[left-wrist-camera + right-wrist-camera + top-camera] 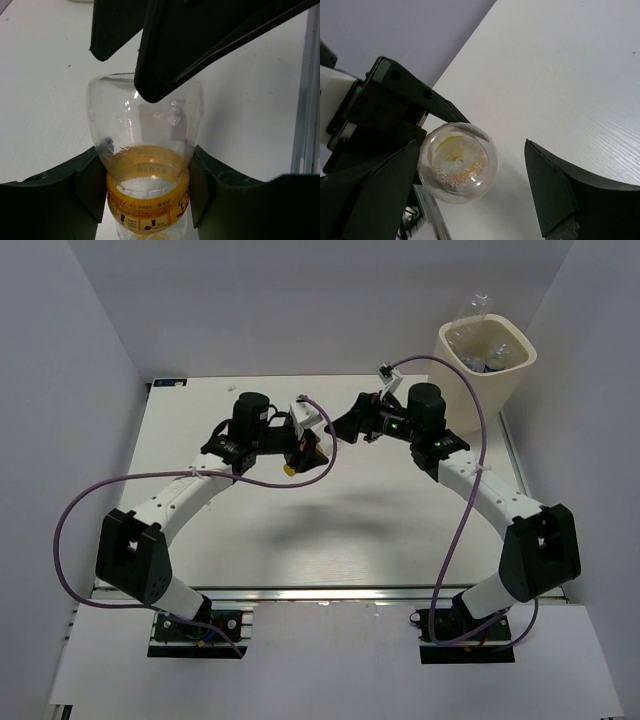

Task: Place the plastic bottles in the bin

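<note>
Left arm (190,495) inward, end effector (147,200) around bottle (125,130)

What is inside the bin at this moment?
Inside the bin, clear plastic bottles show, one poking above the far rim. How many lie below, and the bin's bottom, cannot be seen: the near wall and the top bottles cover them.

A: Where is the bottle (145,145)?
B: Between the left gripper (145,187) fingers, over the table (330,530) middle; the right gripper (345,427) is just to its right.
A: The bin (495,390)?
B: At the far right corner; other bottles (485,345) lie in it.
</note>
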